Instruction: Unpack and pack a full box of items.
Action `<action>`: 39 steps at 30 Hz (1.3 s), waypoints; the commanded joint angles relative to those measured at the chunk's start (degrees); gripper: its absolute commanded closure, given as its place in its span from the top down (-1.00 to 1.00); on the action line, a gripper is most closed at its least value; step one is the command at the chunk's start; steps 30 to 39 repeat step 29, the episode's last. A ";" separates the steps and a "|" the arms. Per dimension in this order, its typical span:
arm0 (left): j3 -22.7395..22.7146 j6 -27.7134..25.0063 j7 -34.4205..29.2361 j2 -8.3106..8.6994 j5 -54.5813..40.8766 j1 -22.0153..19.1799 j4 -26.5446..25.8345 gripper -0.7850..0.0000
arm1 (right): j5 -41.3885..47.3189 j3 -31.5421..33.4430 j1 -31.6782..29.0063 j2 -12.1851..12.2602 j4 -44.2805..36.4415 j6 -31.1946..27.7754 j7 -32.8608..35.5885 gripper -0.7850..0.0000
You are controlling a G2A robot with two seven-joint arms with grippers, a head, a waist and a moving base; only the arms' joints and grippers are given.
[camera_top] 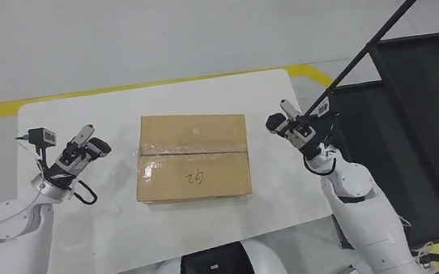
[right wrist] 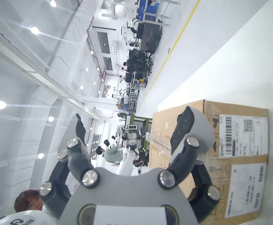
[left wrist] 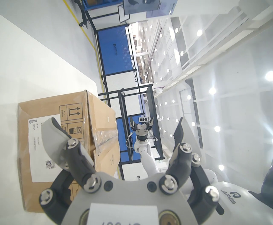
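Flanking the taped cardboard box [camera_top: 192,156] on the white surface [camera_top: 92,233], left gripper [camera_top: 99,139] and right gripper [camera_top: 277,116] both hover wide open, empty.

The cardboard box [camera_top: 192,156] is matt brown, its seam sealed with glossy, crinkled clear tape [left wrist: 104,136]. White paper labels [right wrist: 243,134] cover one end. The bench [camera_top: 84,234] is smooth matt white. The right gripper [right wrist: 133,120] has smooth grey fingers [right wrist: 201,127] with rough black pads [right wrist: 181,127].
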 commanded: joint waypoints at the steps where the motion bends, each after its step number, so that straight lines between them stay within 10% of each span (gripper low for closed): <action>1: -0.80 -0.99 2.24 -0.24 -3.55 0.80 -0.03 1.00 | 0.56 0.14 -0.09 -0.03 0.11 -0.65 -0.45 1.00; 13: -5.69 -5.49 16.46 -1.33 -11.93 6.64 -1.73 1.00 | 0.56 0.14 -0.09 -0.03 0.11 -0.65 -0.45 1.00; 39: -5.69 -5.49 16.46 -1.33 -11.93 6.64 -1.73 1.00 | 0.56 0.14 -0.09 -0.03 0.11 -0.65 -0.45 1.00</action>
